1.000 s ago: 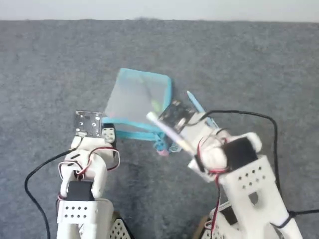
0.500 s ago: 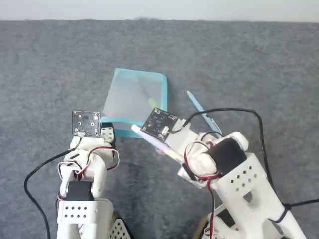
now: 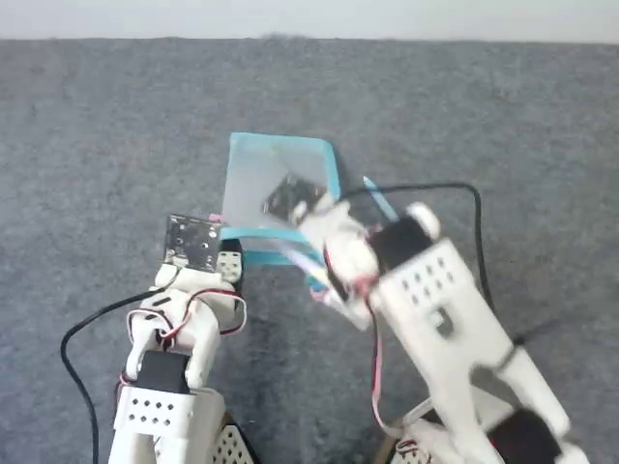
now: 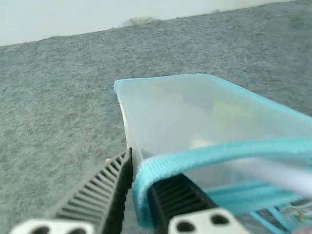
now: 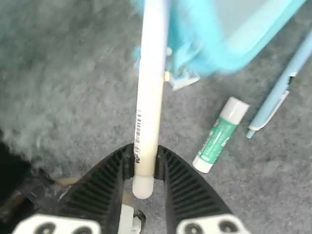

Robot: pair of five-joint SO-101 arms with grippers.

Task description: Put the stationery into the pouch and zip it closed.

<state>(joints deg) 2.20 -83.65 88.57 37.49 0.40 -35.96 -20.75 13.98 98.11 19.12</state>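
My left jaws pinch the teal zip edge of the limp pouch (image 4: 195, 117), propping its mouth. My right jaws clamp the light, stiff, probably slick white pen (image 5: 148, 97) near its end, tip at that opening.

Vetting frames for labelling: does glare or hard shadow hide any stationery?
High view: even light, no hard shadows on the grey table. Right wrist view: white pen, glue stick and blue pen evenly lit, no glare. Left wrist view: the pouch wall hazes its contents.

The left arm (image 3: 182, 329) sits low, jaws pinched on the pouch (image 4: 195, 112) edge; the right arm (image 3: 437, 290) stretches forward, jaws clamping a pen (image 5: 150, 87)
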